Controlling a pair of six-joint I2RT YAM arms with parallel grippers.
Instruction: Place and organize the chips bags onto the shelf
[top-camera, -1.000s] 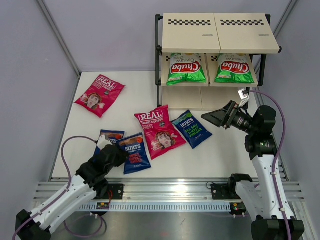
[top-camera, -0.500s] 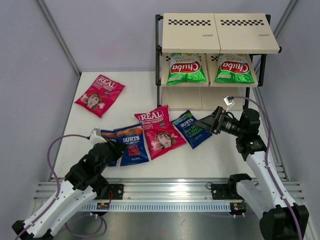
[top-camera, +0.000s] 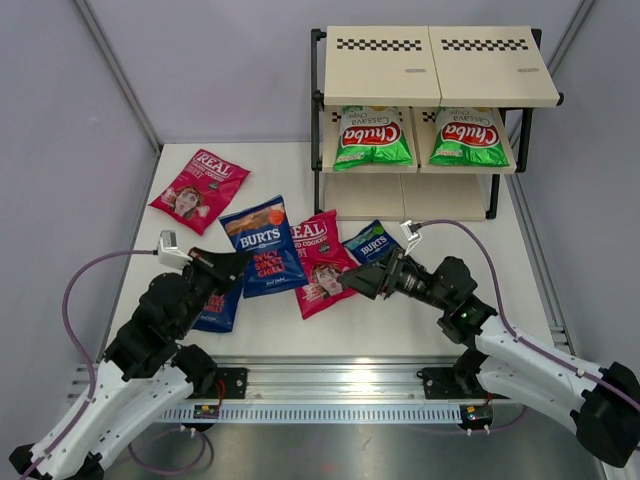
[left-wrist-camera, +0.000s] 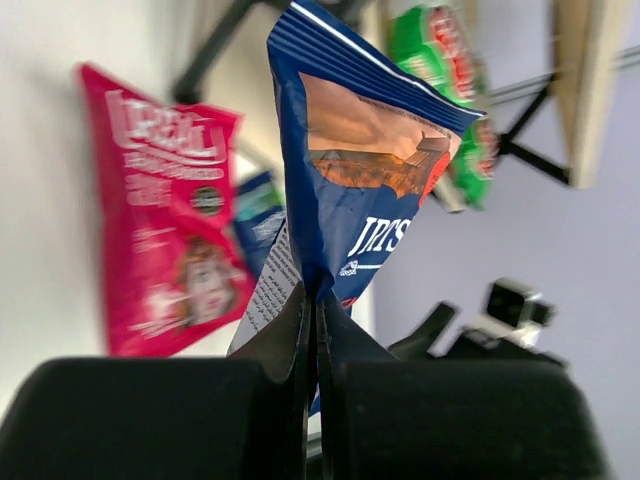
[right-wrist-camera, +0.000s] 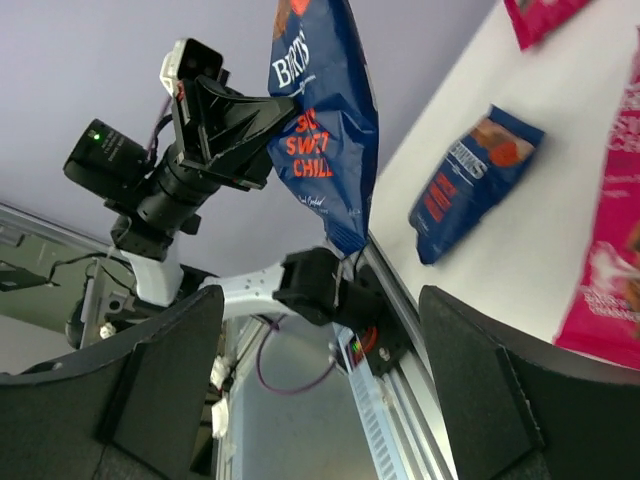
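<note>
My left gripper (top-camera: 235, 263) is shut on the left edge of a dark blue BURTS chips bag (top-camera: 262, 250), which is lifted off the table; the shut jaws pinch the bag (left-wrist-camera: 370, 180) in the left wrist view. A second BURTS bag (top-camera: 218, 308) lies under that arm, and a third (top-camera: 372, 243) lies beside the pink REAL bag (top-camera: 320, 262). My right gripper (top-camera: 360, 280) hovers open and empty over that REAL bag, facing the held bag (right-wrist-camera: 325, 110). Another REAL bag (top-camera: 200, 188) lies at the far left. Two green Chuba bags (top-camera: 372, 138) (top-camera: 468, 137) sit on the shelf's (top-camera: 440, 65) middle tier.
The shelf stands at the back right; its top board and bottom board (top-camera: 400, 195) hold nothing. Grey walls close in both sides. A metal rail (top-camera: 330, 385) runs along the table's near edge.
My left gripper closed on the BURTS bag and raised it up. My right arm swung from beside the shelf down and left, high over the REAL bag.
</note>
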